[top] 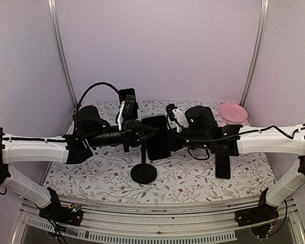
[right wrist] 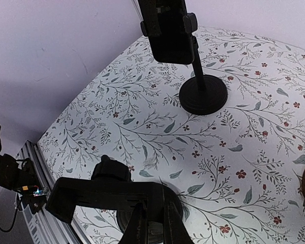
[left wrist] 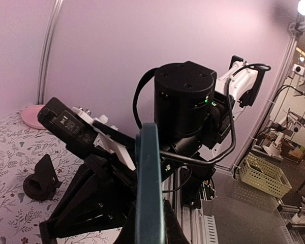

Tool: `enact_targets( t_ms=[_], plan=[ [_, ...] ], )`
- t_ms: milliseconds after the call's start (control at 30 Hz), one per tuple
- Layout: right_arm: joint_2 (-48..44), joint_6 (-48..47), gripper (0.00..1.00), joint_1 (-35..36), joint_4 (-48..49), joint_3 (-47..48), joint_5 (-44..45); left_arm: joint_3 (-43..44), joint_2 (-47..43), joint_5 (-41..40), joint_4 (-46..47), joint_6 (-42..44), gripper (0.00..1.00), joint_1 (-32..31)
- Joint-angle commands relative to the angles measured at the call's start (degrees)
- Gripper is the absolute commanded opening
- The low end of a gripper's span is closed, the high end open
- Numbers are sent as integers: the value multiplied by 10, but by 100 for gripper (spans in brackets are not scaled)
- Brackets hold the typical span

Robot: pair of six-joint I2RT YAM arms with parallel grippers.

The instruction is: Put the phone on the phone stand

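Note:
The phone is a dark slab held upright in the air, face toward the top camera. My left gripper is shut on its left side. In the left wrist view the phone shows edge-on between my fingers. The black phone stand has a round base and thin pole and stands just below and left of the phone. In the right wrist view the stand shows its clamp head. My right gripper points mostly sideways, to the left, close behind the phone, fingers together. It is mostly hidden in the top view.
A pink plate lies at the back right and also shows in the left wrist view. A small black object stands on the floral table under my right arm. The front rail borders the table's near edge.

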Motion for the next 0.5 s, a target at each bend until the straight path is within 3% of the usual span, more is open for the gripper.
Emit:
enact_targets(
  t_ms=[0, 200, 467],
  plan=[
    [-36, 35, 2, 6, 51, 17, -50, 21, 37, 86, 147, 4, 0, 12],
    [-70, 21, 2, 8, 104, -20, -95, 37, 90, 156, 196, -19, 0, 37],
    [-95, 7, 2, 17, 154, -40, -182, 65, 124, 188, 213, -28, 0, 46]
  ],
)
